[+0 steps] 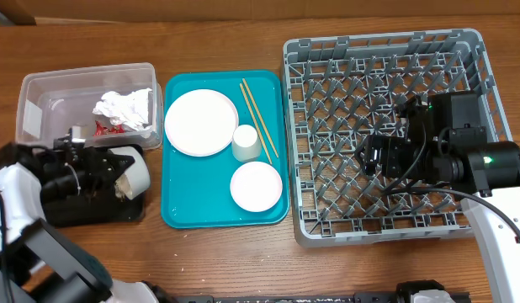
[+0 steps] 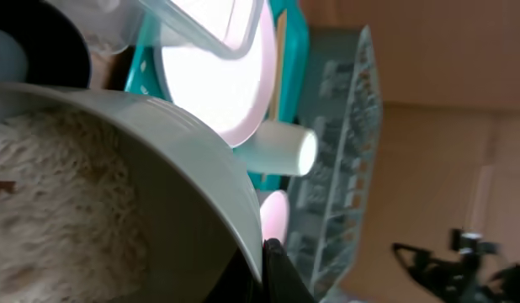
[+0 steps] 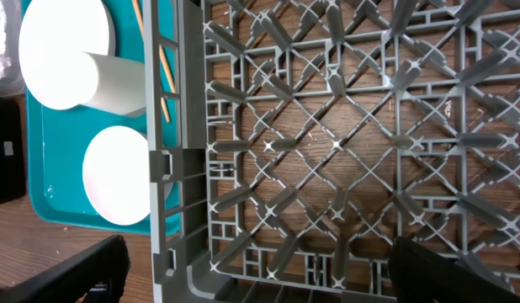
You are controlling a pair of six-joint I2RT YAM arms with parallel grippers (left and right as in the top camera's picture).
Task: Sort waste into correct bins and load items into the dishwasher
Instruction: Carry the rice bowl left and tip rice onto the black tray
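My left gripper [image 1: 117, 172] is shut on the rim of a grey bowl [image 1: 135, 172], tilted over the black tray [image 1: 92, 210]. In the left wrist view the jaws [image 2: 264, 261] pinch the bowl's rim [image 2: 201, 160], with white rice [image 2: 50, 194] inside. The clear tub [image 1: 33, 101] holds the crumpled napkin [image 1: 124, 109] and the red wrapper [image 1: 104, 128]. The white plate [image 1: 201, 122], small cup [image 1: 246, 143], white bowl [image 1: 256, 185] and chopsticks [image 1: 258, 118] lie on the teal tray [image 1: 180, 215]. My right gripper [image 1: 374, 156] is open and empty above the dish rack [image 1: 361, 229].
The right wrist view looks down on the rack's pegged floor [image 3: 344, 143], with its left wall [image 3: 184, 126] beside the teal tray [image 3: 50, 168], the cup [image 3: 117, 82] and the white bowl [image 3: 117, 175]. Bare wooden table lies in front of the trays.
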